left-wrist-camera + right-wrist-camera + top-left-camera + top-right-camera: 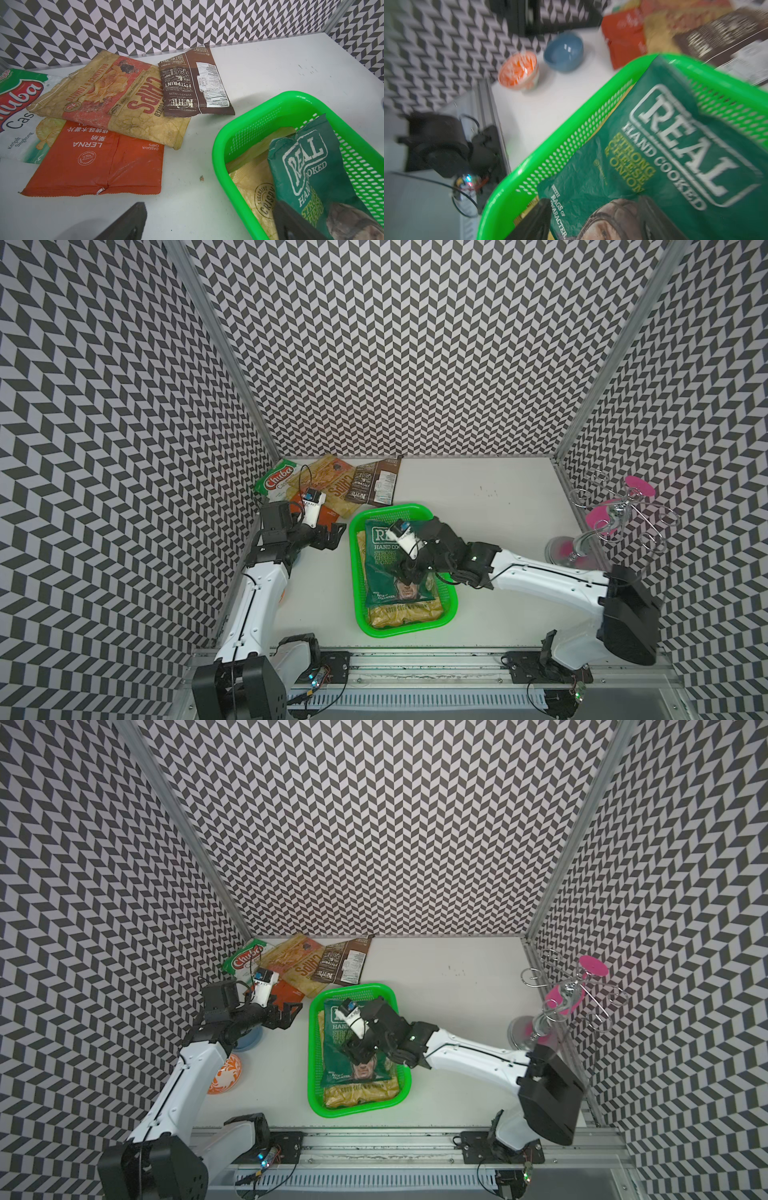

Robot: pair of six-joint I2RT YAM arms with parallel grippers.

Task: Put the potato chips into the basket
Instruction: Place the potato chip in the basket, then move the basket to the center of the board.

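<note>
— Which step?
— Dropping off, I'd say. The REAL bag [386,568] lies in the basket [354,564], mid-counter, atop a tan bag [405,612]. My right hand [409,574] hovers over it; it has released the bag; whether it is still opening, I cannot tell. My left hand [334,537] is spread, empty.
— Next?
— I'd lift clear, then fetch the loose bags [328,485] from the far left corner. White counter [478,510], chevron walls [415,344].

In the basket [405,507] the REAL bag [382,568] lies on another bag [405,612]. Behind the basket, toward its left, four bags overlap: the Kettle bag [374,485] nearest, then the CHIPS bag [328,485] and the LERNA bag [93,162], with the Chuba bag [276,483] farthest. Two bowls [224,1073] stand left of the basket, and a wire stand [615,514] is well to its right.
</note>
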